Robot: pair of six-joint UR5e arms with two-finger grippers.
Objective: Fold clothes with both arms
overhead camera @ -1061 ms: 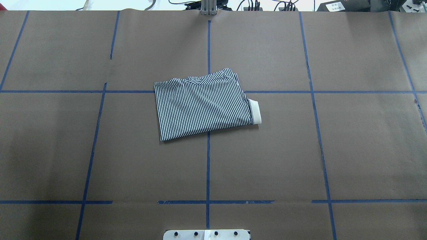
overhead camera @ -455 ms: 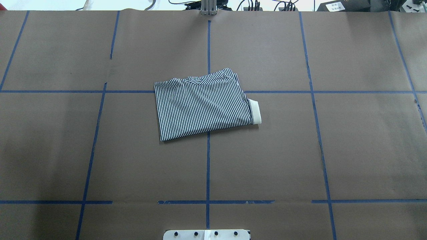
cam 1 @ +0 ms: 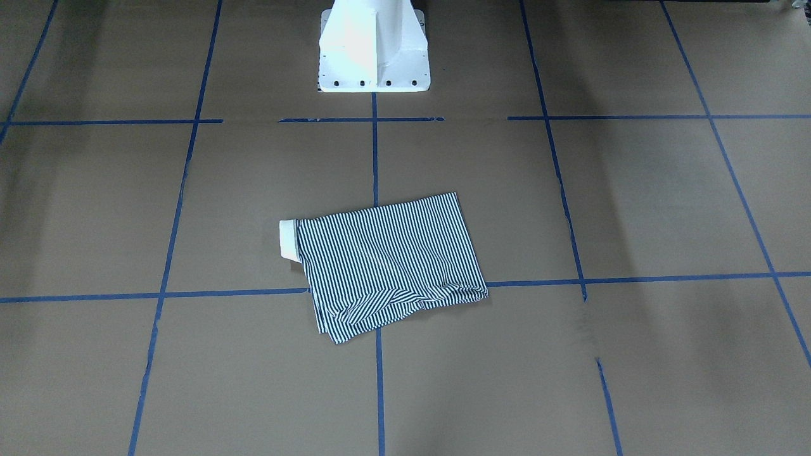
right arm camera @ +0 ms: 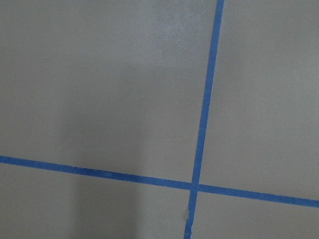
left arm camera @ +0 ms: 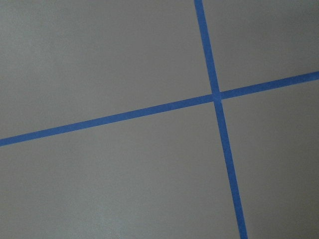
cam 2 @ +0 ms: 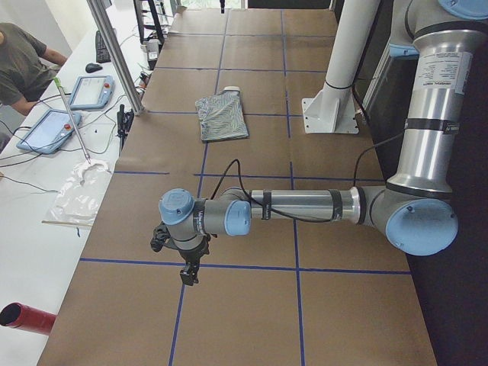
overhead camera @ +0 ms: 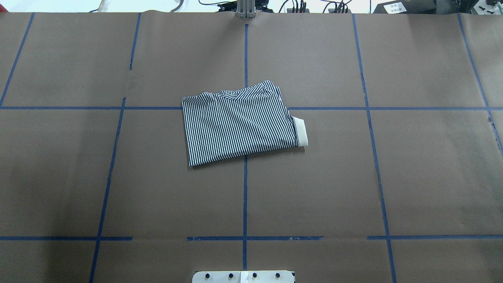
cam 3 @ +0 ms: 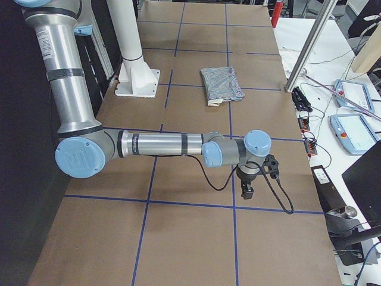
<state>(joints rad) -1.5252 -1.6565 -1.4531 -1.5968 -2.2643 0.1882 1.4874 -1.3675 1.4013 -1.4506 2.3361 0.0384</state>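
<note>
Polo shirt [overhead camera: 239, 124] overhead; left gripper [cam 2: 187, 273], right gripper [cam 3: 246, 192] only in side views, openness unclear.

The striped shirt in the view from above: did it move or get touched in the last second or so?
Nothing visibly changed. The striped shirt lies folded in the same spot and shape on the brown table, with its white collar sticking out on the same side, and nothing is touching it.
</note>
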